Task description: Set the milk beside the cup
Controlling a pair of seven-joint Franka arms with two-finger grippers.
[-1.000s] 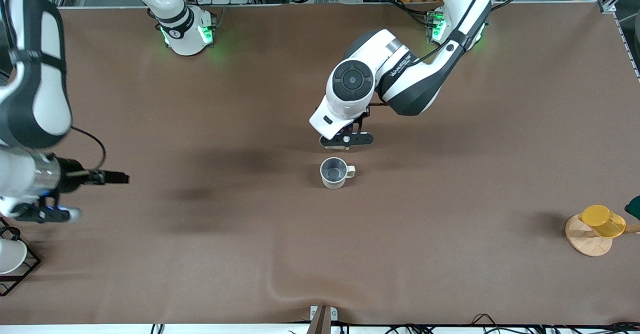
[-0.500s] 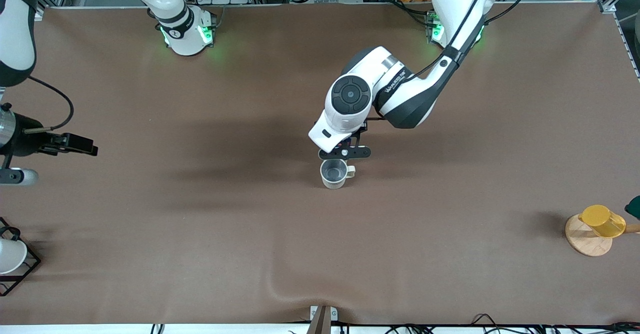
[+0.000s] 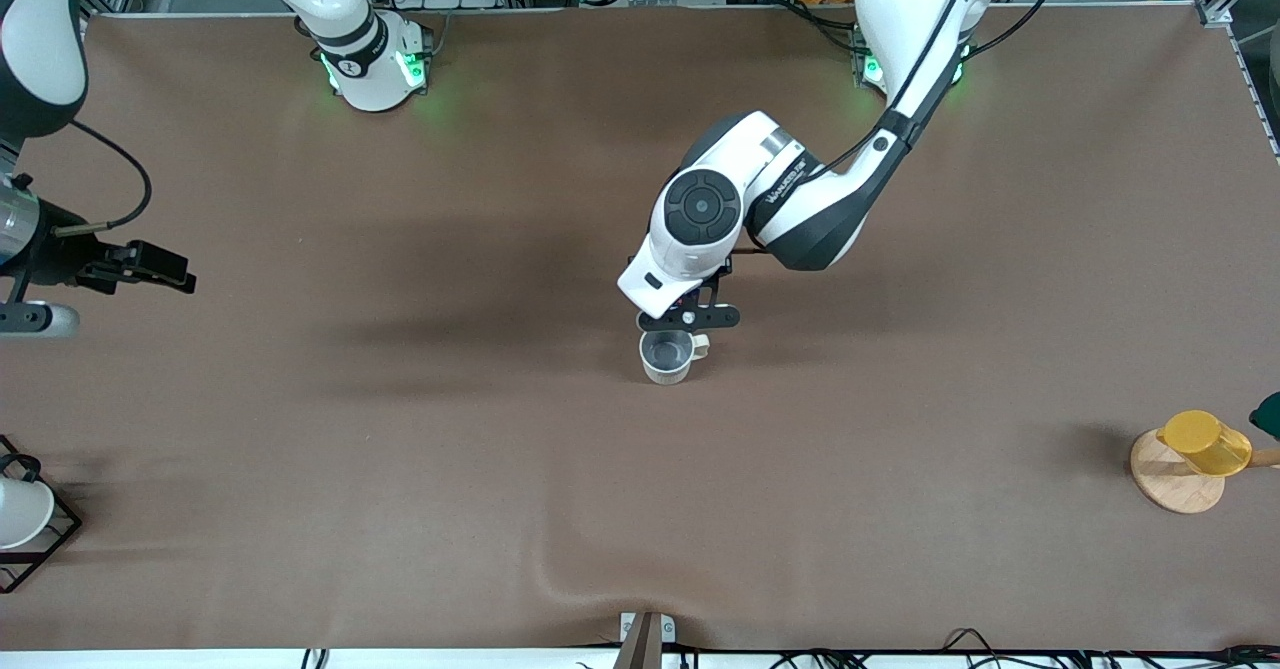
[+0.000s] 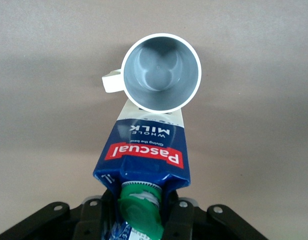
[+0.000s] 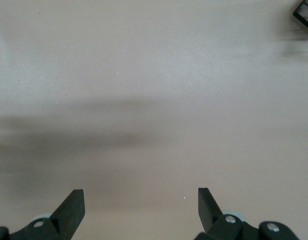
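The left hand (image 4: 138, 220) grips the milk (image 4: 143, 155) by its top, just beside the cup (image 3: 668, 356) mid-desk; release is left. The right hand (image 5: 138, 210) waits spread, well apart from the cup.

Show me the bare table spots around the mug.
Bare cloth rings the mug on every side except toward the arm bases, where the left claw holds the milk carton close against it. The right claw waits open at its end.
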